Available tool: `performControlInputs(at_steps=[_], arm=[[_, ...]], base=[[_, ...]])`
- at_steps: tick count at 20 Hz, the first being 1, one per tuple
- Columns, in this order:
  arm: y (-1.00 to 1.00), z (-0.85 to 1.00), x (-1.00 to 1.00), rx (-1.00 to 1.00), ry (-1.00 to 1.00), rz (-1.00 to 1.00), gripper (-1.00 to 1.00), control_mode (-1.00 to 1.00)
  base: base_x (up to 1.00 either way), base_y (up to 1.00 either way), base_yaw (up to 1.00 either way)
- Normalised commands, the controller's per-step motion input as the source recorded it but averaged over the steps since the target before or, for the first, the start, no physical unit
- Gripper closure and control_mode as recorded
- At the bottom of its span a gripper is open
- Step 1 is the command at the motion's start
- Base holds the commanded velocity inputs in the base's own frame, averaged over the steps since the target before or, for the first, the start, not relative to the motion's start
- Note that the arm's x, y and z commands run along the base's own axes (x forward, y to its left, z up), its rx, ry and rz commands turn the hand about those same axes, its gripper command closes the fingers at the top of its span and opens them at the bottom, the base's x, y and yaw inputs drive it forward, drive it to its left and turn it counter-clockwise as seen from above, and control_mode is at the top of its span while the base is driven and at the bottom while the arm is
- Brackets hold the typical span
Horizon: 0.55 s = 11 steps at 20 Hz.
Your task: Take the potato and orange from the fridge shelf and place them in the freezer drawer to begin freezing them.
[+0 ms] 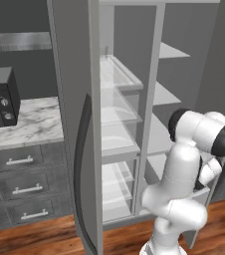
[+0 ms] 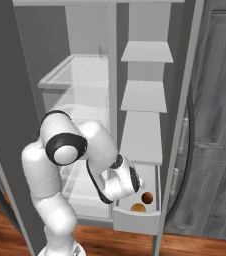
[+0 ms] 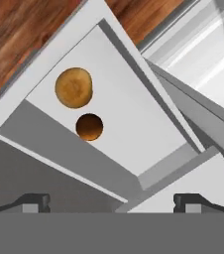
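In a grey kitchen's open fridge, the light-grey box freezer drawer point(image 3: 148, 134) stands pulled out; the tan oblong potato point(image 3: 74, 88) and, at its five o'clock, the round orange-brown orange point(image 3: 89, 127) rest inside, apparently delivered. The gripper point(image 3: 112, 201) hangs above, jaws wide and empty.

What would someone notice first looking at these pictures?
The white arm bends low before the open fridge, its hand open over the pulled-out freezer drawer. Inside the drawer, the potato and orange lie side by side, slightly apart.

Potato point(image 3: 74, 88) and orange point(image 3: 89, 127) (apart) inside freezer drawer point(image 3: 134, 134).
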Motion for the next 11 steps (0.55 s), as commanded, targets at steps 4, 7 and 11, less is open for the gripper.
performControlInputs(at_steps=[4,7,11], arm=[[0.25,1.0,-0.16,0.0,-0.06,0.0,-1.0,-1.0],[0.25,1.0,-0.11,-0.02,-0.02,0.0,-1.0,-1.0],[0.34,0.99,-0.03,-0.05,-0.01,0.0,-1.0,-1.0]], base=[[0.0,0.0,0.0],[0.0,0.0,0.0],[0.0,0.0,0.0]])
